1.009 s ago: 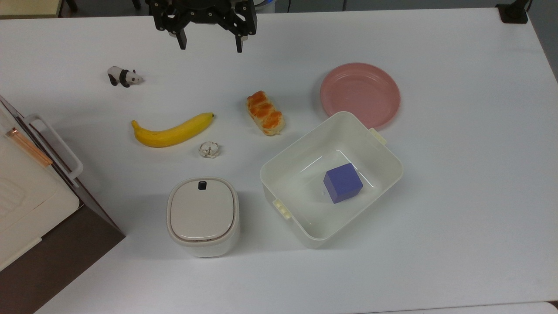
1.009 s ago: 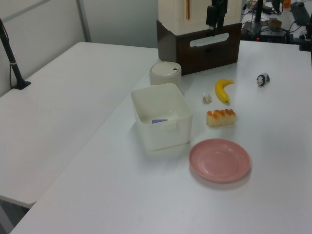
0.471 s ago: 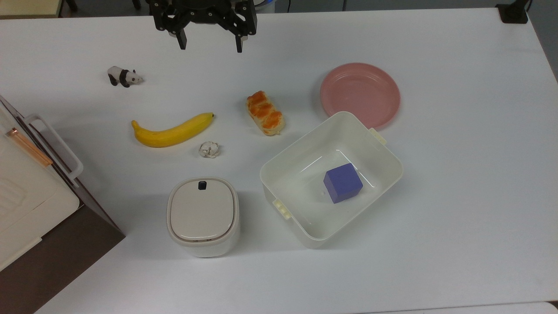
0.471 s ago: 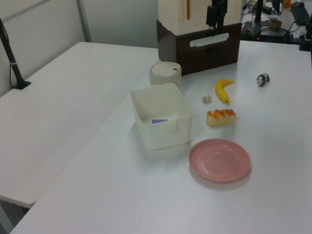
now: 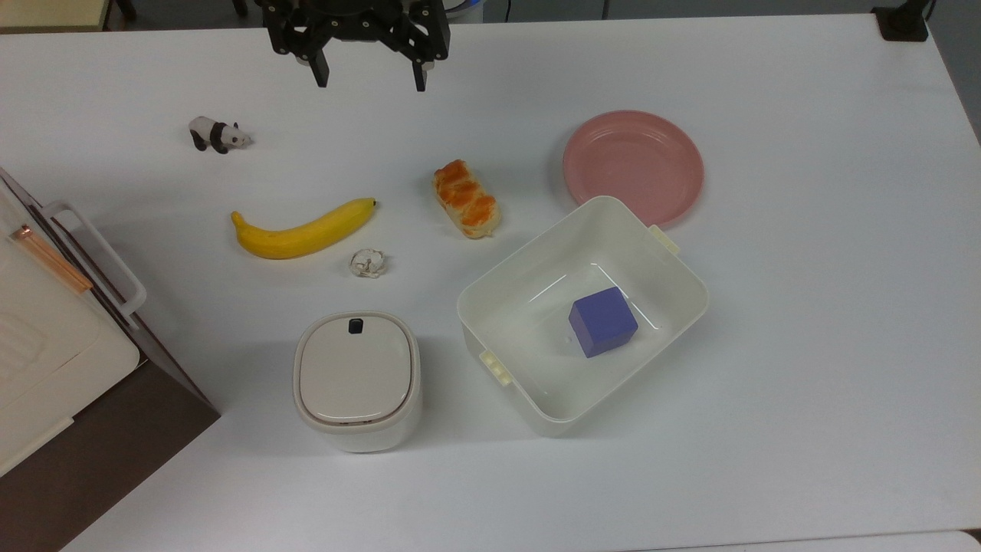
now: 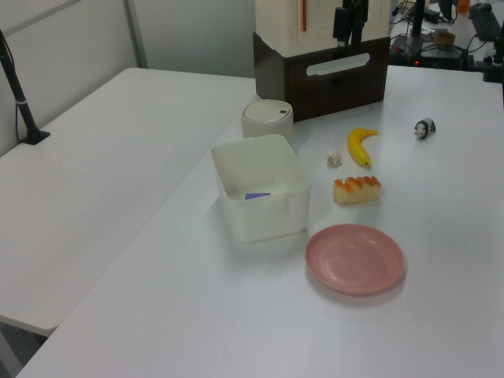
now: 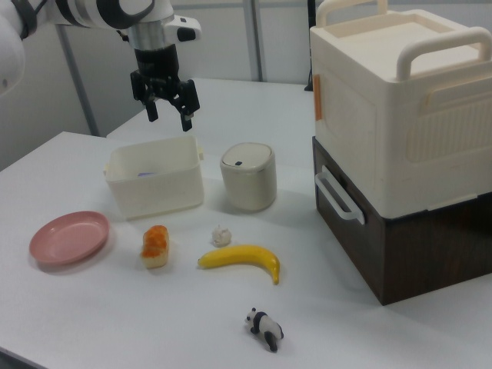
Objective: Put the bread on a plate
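Two risks stand out. The pincer hangs released and empty, well apart from the bread, which lies on the counter between banana and plate. A skewed squeeze could crush it; a wide swing could clip the tub beside the plate.
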